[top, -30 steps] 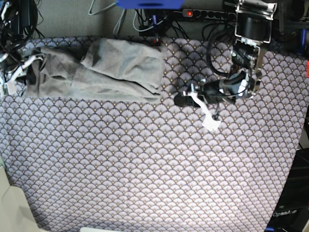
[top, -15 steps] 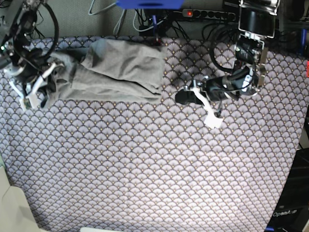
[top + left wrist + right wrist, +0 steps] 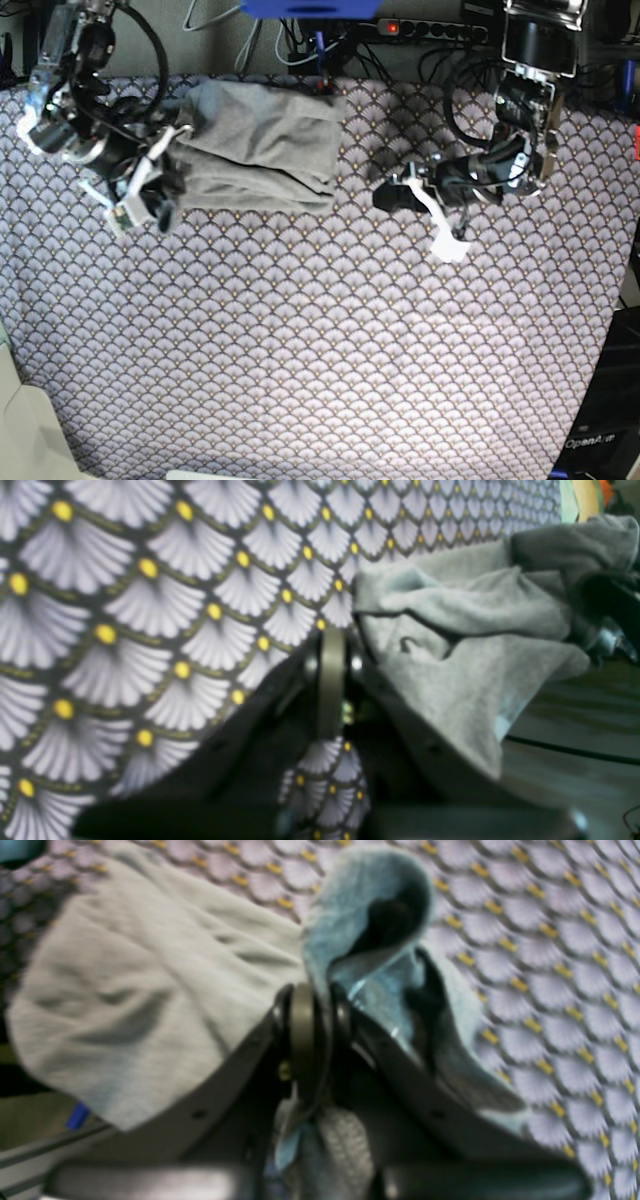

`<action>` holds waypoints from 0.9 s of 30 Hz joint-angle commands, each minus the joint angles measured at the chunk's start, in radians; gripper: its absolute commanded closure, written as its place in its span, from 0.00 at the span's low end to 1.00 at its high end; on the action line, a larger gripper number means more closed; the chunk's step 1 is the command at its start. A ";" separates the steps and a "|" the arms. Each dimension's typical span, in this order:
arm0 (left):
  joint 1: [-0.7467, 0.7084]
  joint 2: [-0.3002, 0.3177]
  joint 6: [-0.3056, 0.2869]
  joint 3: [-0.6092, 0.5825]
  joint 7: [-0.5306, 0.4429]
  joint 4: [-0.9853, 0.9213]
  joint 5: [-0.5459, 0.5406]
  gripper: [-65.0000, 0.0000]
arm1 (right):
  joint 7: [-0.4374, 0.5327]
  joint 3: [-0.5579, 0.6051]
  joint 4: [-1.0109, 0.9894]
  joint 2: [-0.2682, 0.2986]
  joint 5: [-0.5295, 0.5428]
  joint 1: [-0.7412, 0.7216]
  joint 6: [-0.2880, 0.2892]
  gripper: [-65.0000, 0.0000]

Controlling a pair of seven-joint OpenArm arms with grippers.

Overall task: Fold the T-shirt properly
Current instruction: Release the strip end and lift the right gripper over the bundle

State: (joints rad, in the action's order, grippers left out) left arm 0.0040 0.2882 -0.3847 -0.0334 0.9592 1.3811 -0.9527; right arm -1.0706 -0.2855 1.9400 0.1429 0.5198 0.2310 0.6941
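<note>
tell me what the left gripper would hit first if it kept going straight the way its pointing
Probably the T-shirt. The left gripper, jaws shut and empty, points across the patterned cloth toward the shirt's near edge, with only bare cloth between. Its height above the cloth is unclear.

left gripper (image 3: pixel 331 645) - jaws together, empty | T-shirt (image 3: pixel 465 645) just right | scallop cloth (image 3: pixel 150 630) below

Right arm (image 3: pixel 85 120): black and silver links, white printed brackets, thick black cable looping above. Left arm (image 3: pixel 500 150): black body, bright metal bracket at far end, black cables, white tag-like piece hanging near tip. Wrist views: dark tapered fingers (image 3: pixel 400 1075), olive-grey central strip, small brass screw.
</note>
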 commanded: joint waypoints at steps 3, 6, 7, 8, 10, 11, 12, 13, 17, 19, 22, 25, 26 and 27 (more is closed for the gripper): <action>0.012 0.021 -0.006 0.005 -0.010 0.014 -0.019 1.00 | 0.060 0.045 0.016 0.010 0.021 -0.003 0.004 0.98; 0.000 0.024 -0.006 0.005 -0.018 0.013 -0.022 1.00 | 0.089 0.102 0.020 0.027 0.021 0.020 0.004 0.98; -0.003 0.024 -0.006 0.005 -0.019 0.016 -0.022 1.00 | 0.096 0.125 0.020 0.033 0.021 0.023 0.004 0.98; -0.006 0.024 -0.006 0.005 -0.019 0.016 -0.021 1.00 | 0.106 0.153 0.020 0.036 0.021 0.024 0.004 0.98; -0.006 0.023 -0.006 0.005 -0.019 0.014 -0.018 1.00 | 0.137 0.211 0.017 0.040 0.021 0.041 0.004 0.98; -0.006 0.021 -0.006 0.005 -0.019 0.014 -0.018 1.00 | 0.158 0.243 0.017 0.042 0.021 0.046 0.004 0.98; -0.006 0.019 -0.004 0.005 -0.019 0.014 -0.019 1.00 | 0.175 0.268 0.016 0.042 0.021 0.046 0.004 0.98; -0.006 0.018 -0.004 0.005 -0.019 0.014 -0.024 1.00 | 0.186 0.291 0.014 0.042 0.020 0.048 0.004 0.98; -0.008 0.016 -0.004 0.005 -0.013 0.019 -0.027 1.00 | 0.192 0.349 0.014 0.036 0.020 0.032 0.004 0.98; -0.008 0.010 -0.004 0.002 -0.012 0.019 -0.028 1.00 | 0.189 0.372 0.014 0.037 0.020 0.015 0.004 0.98; -0.008 -0.004 -0.004 0.003 -0.010 0.019 -0.025 1.00 | 0.189 0.401 0.012 0.040 0.020 -0.003 0.004 0.98; -0.008 -0.004 -0.004 -0.003 -0.016 0.019 -0.025 1.00 | 0.189 0.450 0.011 0.040 0.020 -0.025 0.004 0.98; -0.008 -0.004 -0.004 -0.003 -0.018 0.019 -0.025 1.00 | 0.189 0.463 0.011 0.037 0.020 -0.029 0.004 0.98; -0.008 -0.004 -0.004 -0.001 -0.018 0.019 -0.025 1.00 | 0.189 0.473 0.009 0.036 0.020 -0.032 0.004 0.98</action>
State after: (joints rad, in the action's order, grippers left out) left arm -0.0189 0.2771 -0.3813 -0.0406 0.9592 1.3819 -0.9588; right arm -0.9077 0.1894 1.9350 0.1802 0.5129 0.2089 0.6941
